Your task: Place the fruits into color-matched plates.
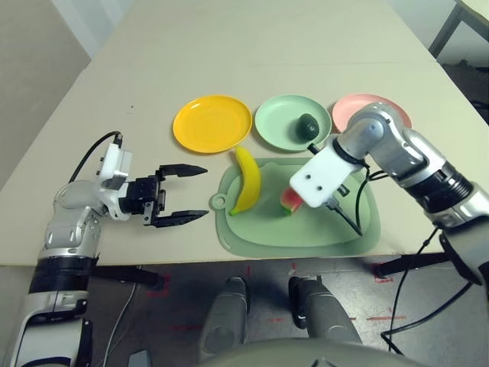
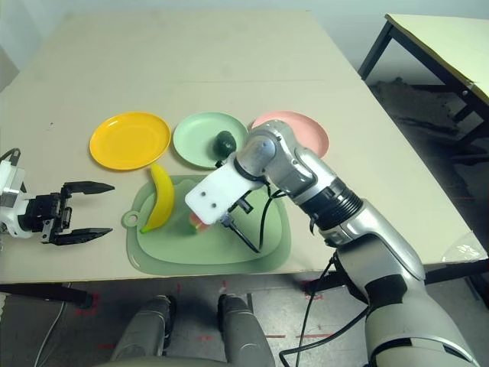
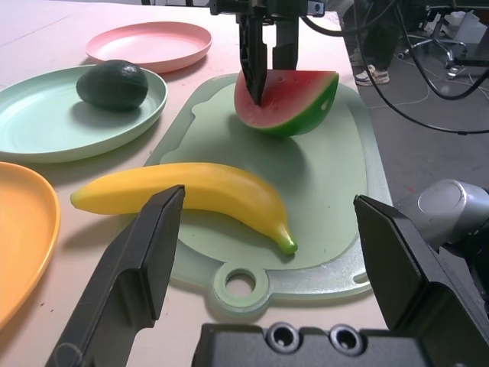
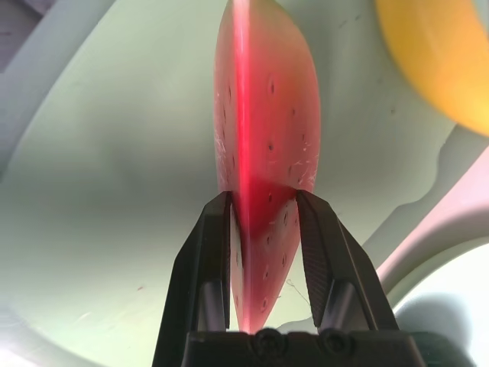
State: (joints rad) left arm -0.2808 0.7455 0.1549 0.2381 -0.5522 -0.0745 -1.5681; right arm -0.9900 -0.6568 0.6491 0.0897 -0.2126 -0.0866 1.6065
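Note:
The red watermelon wedge (image 4: 263, 130) with green rind is held just above the pale green cutting mat (image 1: 306, 233). My right gripper (image 4: 263, 200) is shut on its thin red edge, reaching down from above. Left of it on the mat lies the yellow banana (image 1: 246, 182). A dark green avocado (image 1: 308, 125) rests in the mint green plate (image 1: 279, 130). The yellow-orange plate (image 1: 212, 122) and the pink plate (image 1: 353, 109) hold nothing. Left of the mat, low over the table, my left gripper (image 1: 205, 193) is open and points at the banana.
The three plates stand in a row behind the mat. A black cable (image 1: 348, 218) from my right wrist hangs over the mat's right part. The table's front edge runs just below the mat. Another table (image 2: 443, 46) stands at the far right.

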